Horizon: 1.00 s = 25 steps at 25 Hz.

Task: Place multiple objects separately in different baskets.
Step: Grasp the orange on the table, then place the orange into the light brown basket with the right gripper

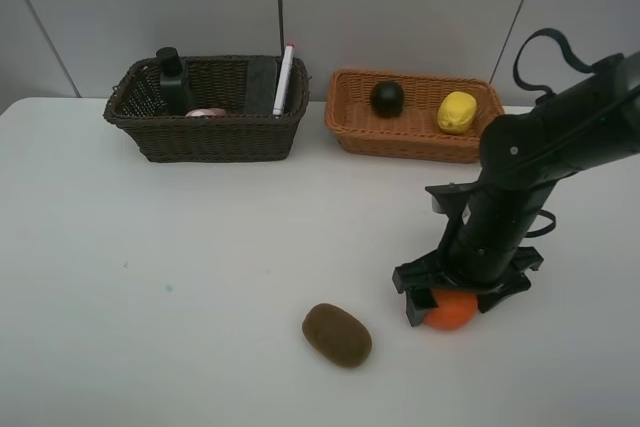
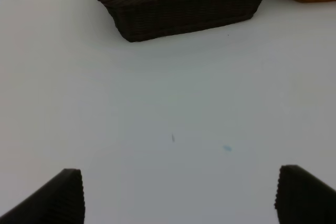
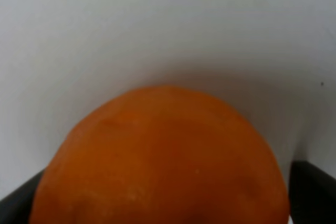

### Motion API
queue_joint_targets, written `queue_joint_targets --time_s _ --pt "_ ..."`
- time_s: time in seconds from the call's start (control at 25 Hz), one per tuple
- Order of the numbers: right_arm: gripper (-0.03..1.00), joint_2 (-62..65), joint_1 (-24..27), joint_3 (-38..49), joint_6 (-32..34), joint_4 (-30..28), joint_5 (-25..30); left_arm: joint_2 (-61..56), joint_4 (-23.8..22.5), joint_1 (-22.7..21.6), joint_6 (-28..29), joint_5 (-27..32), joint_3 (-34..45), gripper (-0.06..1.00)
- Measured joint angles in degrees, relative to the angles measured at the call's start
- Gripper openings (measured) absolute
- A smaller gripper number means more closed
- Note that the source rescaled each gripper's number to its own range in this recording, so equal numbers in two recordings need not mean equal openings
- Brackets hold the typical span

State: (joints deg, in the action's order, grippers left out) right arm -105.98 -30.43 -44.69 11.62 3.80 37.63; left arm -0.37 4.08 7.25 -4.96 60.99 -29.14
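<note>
The exterior high camera looks down across the whole desk (image 1: 150, 277) toward the wall at 12 o'clock. The left wrist view shares the dark brown basket (image 2: 184, 9) with it; the right wrist view sits close on the orange (image 3: 157, 161).

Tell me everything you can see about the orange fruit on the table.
The round orange fruit has a bright, slightly dimpled skin and looks whole. It rests on the white table, to the right of the brown fuzzy kiwi and apart from it, outside both baskets. The right black claw is lowered over it with jaws wide, one finger on each side. Whether the fingers touch the skin cannot be told.
</note>
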Motion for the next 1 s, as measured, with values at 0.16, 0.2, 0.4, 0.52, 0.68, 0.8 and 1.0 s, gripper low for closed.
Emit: queue_joint_targets --time_s 0.16,0.2,0.4,0.52,0.68,0.8,1.0 --pt "0.83 0.0 0.0 0.0 -0.4 -0.4 0.5 0.0 0.0 0.0 0.0 0.0 0.0 0.94" --pt "0.79 0.0 0.0 0.0 -0.8 -0.4 0.7 0.0 0.0 0.0 0.0 0.0 0.0 0.94" --pt "0.79 0.2 0.0 -0.1 -1.4 -0.4 2.8 0.0 0.0 0.0 0.0 0.0 0.0 0.94" --pt "0.79 1.9 0.0 -2.1 -1.4 -1.7 7.5 0.0 0.0 0.0 0.0 0.0 0.0 0.94" --pt "0.79 4.7 0.1 -11.0 -1.5 -6.5 13.3 0.0 0.0 0.0 0.0 0.0 0.0 0.94" --pt "0.79 3.5 2.4 -20.8 -1.7 -9.8 14.9 0.0 0.0 0.0 0.0 0.0 0.0 0.94" --pt "0.79 -7.4 10.4 -42.5 -2.9 -10.6 16.2 0.0 0.0 0.0 0.0 0.0 0.0 0.94"
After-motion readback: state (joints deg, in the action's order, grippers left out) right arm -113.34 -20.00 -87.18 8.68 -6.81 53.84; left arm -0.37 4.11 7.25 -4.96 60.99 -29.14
